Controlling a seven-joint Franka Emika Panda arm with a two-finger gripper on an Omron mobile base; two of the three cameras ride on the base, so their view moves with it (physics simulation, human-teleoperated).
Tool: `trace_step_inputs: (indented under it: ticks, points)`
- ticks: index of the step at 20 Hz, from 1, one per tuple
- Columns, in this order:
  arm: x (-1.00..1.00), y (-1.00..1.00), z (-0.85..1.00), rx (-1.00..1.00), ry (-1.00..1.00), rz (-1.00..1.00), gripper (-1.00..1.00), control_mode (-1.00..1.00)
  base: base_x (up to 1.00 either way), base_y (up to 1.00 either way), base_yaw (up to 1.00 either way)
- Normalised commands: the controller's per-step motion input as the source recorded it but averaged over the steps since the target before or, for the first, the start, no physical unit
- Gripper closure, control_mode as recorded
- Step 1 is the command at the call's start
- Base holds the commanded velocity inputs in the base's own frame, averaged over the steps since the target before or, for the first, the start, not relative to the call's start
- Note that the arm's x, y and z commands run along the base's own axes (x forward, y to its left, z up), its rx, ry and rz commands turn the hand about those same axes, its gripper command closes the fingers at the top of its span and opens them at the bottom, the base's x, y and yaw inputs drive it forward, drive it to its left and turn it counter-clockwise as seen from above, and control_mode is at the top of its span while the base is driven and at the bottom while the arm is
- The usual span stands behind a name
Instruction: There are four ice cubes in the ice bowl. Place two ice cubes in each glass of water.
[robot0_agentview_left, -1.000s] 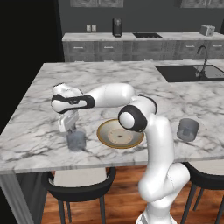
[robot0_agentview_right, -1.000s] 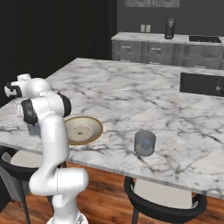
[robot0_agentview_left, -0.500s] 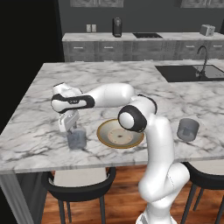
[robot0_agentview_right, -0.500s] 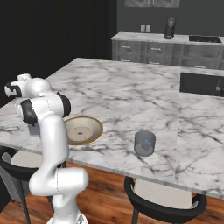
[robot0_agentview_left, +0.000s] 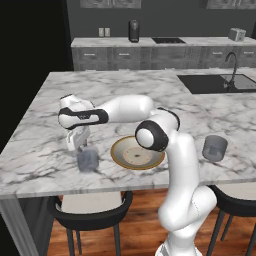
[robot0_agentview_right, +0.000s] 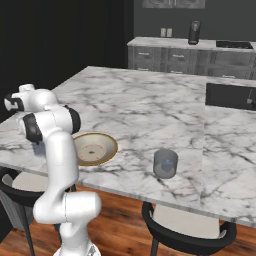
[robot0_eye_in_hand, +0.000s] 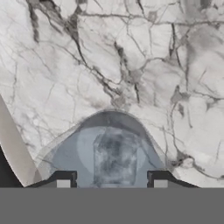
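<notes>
Two glasses of water (robot0_agentview_left: 87, 159) (robot0_agentview_left: 215, 147), one ice bowl (robot0_agentview_left: 137, 153), some ice cubes (robot0_eye_in_hand: 114, 159).

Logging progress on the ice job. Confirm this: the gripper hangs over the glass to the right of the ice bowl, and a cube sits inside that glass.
Not right. The gripper hangs over the glass to the left of the ice bowl, as the left base view shows; the other glass stands alone on the right. The hand view does show an ice cube inside the glass below the fingertips.

Both base views look forward and down over the marble worktop (robot0_agentview_left: 150, 85) from behind the arm (left and right), sharing the ice bowl (robot0_agentview_left: 137, 153); the hand view looks closely down into a glass (robot0_eye_in_hand: 109, 153).
</notes>
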Motion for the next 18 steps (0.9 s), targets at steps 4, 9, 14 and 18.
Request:
trace_step_inputs:
  ticks: [4,9,14,18]
  points:
    - [-0.33,-0.03,0.27,0.00,-0.12,0.00,1.00,-1.00,0.00,0.00,0.00]
    - [-0.47,-0.59,0.26,0.11,-0.34,-0.06,1.00,-1.00,0.00,0.00,0.00]
    - [-0.49,-1.00,0.08,0.46,-0.48,-0.05,1.00,-1.00,0.00,0.00,0.00]
    - [-0.60,-1.00,0.56,0.42,-0.25,-0.11,1.00,-1.00,0.00,0.00,0.00]
